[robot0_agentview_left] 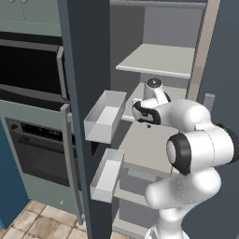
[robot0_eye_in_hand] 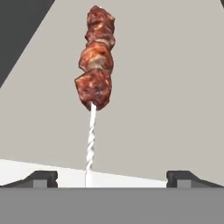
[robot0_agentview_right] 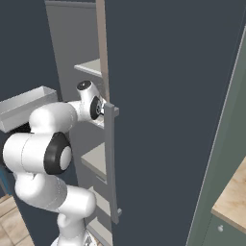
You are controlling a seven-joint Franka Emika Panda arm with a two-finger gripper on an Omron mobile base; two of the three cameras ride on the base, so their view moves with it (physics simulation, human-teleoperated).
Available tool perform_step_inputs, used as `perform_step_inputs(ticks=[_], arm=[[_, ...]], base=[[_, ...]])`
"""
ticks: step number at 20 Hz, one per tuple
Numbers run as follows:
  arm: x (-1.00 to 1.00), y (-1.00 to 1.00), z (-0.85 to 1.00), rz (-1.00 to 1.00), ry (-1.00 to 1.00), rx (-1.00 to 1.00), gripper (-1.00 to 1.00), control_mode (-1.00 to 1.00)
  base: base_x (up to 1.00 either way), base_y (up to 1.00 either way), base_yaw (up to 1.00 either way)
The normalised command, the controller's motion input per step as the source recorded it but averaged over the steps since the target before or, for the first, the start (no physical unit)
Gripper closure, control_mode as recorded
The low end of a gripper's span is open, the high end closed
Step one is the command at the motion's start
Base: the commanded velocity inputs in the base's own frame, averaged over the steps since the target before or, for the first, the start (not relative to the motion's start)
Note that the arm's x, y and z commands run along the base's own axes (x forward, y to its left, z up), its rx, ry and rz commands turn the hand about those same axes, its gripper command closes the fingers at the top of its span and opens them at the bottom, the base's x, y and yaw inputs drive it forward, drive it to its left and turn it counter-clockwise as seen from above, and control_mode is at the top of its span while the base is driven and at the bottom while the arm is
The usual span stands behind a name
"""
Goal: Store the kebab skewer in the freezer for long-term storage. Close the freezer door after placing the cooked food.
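The kebab skewer (robot0_eye_in_hand: 95, 65), a pale stick with reddish-brown meat chunks, lies on the pale grey freezer shelf (robot0_eye_in_hand: 175, 87). My gripper (robot0_eye_in_hand: 111, 178) is open, its fingertips (robot0_eye_in_hand: 41, 178) set wide apart on either side of the stick's near end without touching it. In the left base view my hand reaches into the freezer (robot0_agentview_left: 158, 60) over its middle shelf (robot0_agentview_left: 149, 144). The freezer door (robot0_agentview_left: 84, 70) stands swung open to the left, showing its white inner bins (robot0_agentview_left: 105, 116).
A grey built-in microwave (robot0_agentview_left: 28, 70) and oven (robot0_agentview_left: 37, 149) sit left of the open door. The plain slate-blue door (robot0_agentview_right: 168, 120) with its grey bar handle (robot0_agentview_right: 111, 163) is shut on the right. A wooden counter corner (robot0_agentview_right: 233, 197) lies far right.
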Motion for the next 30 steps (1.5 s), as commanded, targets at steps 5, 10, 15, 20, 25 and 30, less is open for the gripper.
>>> perform_step_inputs(ticks=[5,10,15,20,25,30], arm=[[-0.52,0.16,0.19,0.0,0.0,0.0,-1.0,-1.0],[-0.65,0.06,0.37,0.0,0.05,0.0,-1.0,-1.0],[-0.77,0.0,0.41,0.0,0.06,0.0,-1.0,-1.0],[-0.98,0.0,0.28,0.0,0.04,0.0,-1.0,-1.0],[-0.77,-0.03,0.34,0.0,0.14,0.04,-1.0,-1.0],[-0.57,-0.04,0.31,0.0,0.31,0.09,-1.0,-1.0]], base=[[0.0,0.0,0.0],[0.0,0.0,0.0],[0.0,0.0,0.0],[0.0,0.0,0.0],[0.0,0.0,0.0],[0.0,0.0,0.0]])
